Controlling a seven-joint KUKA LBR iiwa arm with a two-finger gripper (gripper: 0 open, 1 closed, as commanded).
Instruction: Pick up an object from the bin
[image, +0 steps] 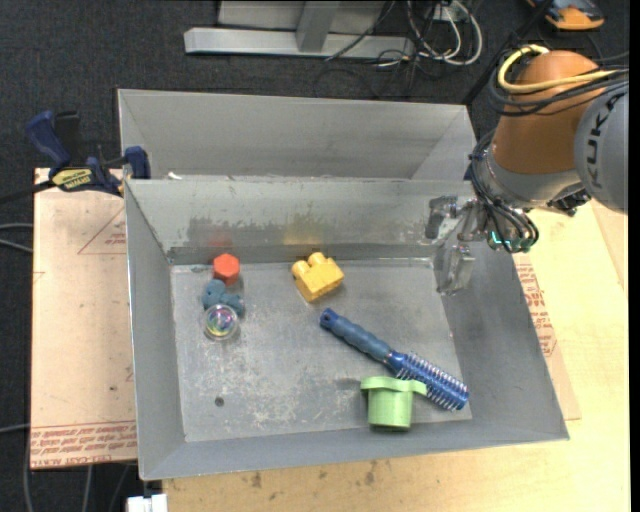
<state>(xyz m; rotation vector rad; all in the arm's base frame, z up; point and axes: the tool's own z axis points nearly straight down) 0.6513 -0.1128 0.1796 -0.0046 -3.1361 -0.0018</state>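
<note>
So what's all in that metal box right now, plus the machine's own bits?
Bin: one, grey metal, middle of view.
Toy block: one, yellow, rear middle of the floor.
Cap-like piece: one, orange-red, rear left.
Small toy: one, blue with a shiny round end, just in front of the cap-like piece.
Brush: one, blue, lying diagonally, front right.
Cup: one, green, front right beside the brush's bristles.
Gripper: one, grey, by the bin's right wall.
Arm: one, orange-covered, upper right.

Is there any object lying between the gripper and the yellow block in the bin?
Nothing visible does. The gripper hangs near the right wall of the bin, and the yellow block lies toward the view's left of it, with bare floor between them. The blue brush lies closer to the front, off that line.
</note>
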